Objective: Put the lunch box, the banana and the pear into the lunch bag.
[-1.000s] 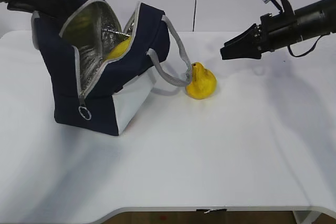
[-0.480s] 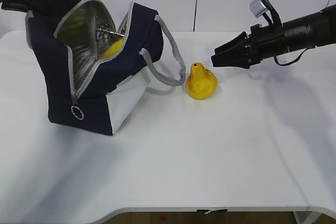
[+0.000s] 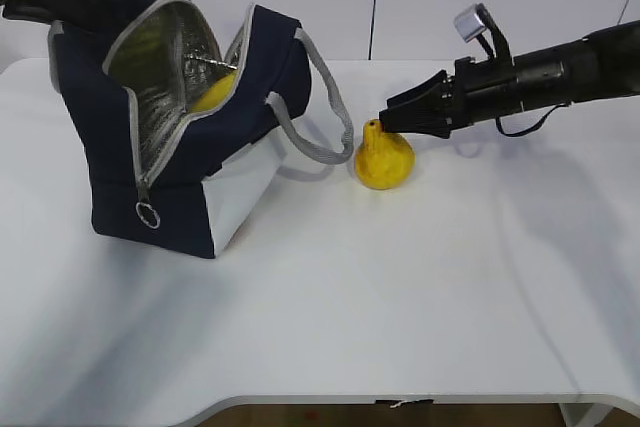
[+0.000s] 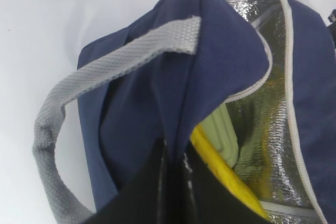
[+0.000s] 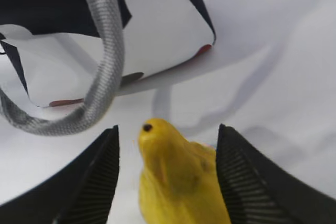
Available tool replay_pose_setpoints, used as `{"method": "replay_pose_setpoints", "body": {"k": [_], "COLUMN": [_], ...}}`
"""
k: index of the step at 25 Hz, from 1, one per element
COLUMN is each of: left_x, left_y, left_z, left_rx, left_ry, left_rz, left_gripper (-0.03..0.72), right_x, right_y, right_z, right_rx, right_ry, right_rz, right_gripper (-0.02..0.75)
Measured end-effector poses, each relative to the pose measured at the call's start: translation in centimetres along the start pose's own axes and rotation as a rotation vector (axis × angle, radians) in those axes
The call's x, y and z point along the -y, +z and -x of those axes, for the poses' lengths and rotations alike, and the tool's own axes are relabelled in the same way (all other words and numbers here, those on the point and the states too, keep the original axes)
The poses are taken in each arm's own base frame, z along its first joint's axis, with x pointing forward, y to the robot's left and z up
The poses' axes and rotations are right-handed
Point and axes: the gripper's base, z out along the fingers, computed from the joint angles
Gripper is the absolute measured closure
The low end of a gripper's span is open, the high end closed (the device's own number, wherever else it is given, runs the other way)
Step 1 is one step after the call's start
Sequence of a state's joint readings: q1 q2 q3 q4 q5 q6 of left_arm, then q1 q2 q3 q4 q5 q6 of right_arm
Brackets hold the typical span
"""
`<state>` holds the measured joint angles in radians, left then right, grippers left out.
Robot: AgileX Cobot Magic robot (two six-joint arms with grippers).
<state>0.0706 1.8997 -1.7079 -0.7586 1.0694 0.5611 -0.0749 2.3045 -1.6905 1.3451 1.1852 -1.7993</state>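
Note:
The navy lunch bag [image 3: 110,172] stands at the left with its mouth open and the foil lining showing. My left gripper [image 4: 176,153] is shut on the bag's navy rim [image 4: 210,51] and holds it up. Inside lie the yellow banana [image 4: 220,169] and the pale green lid of the lunch box [image 4: 223,135]; the banana [image 3: 212,95] also shows from outside. The pear [image 3: 383,159] stands upright on the table beside the bag's grey handle [image 3: 330,107]. My right gripper [image 3: 390,119] is open, its fingers on either side of the pear's [image 5: 178,182] neck, with gaps on both sides.
The bag's grey handle [image 5: 105,51] loops down just left of the right gripper's left finger [image 5: 94,182]. The bag's white end panel [image 5: 163,24] stands to the left of the pear. The white table [image 3: 400,297] reaches to its front edge.
The right gripper has moved left and down to the pear, and its jaws now straddle the neck. Early on the bag shifted slightly left; the pear has stayed put.

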Motion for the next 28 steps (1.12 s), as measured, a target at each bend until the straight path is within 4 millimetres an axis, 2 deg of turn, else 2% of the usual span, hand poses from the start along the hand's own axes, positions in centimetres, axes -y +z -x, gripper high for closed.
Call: {"method": "replay_pose_setpoints", "body": {"k": [9,16,28], "left_x": [0.0,0.0,0.1], "left_y": [0.0,0.0,0.0], "left_z": [0.0,0.0,0.0], "left_rx": [-0.003,-0.003,-0.004], "left_ry": [0.001,0.0,-0.001], "left_rz": [-0.002,-0.004,-0.006], "left_gripper": [0.69,0.69,0.69], "right_x": [-1.2,-0.6,-0.4], "right_y": [2.2,3.2,3.5], "right_z": [0.5,-1.3,-1.5], "right_rx": [-0.013,0.003,0.026], "right_ry": [-0.021,0.03,0.04], "right_rz": [0.05,0.061,0.061], "right_gripper": [0.266,0.265,0.267]}}
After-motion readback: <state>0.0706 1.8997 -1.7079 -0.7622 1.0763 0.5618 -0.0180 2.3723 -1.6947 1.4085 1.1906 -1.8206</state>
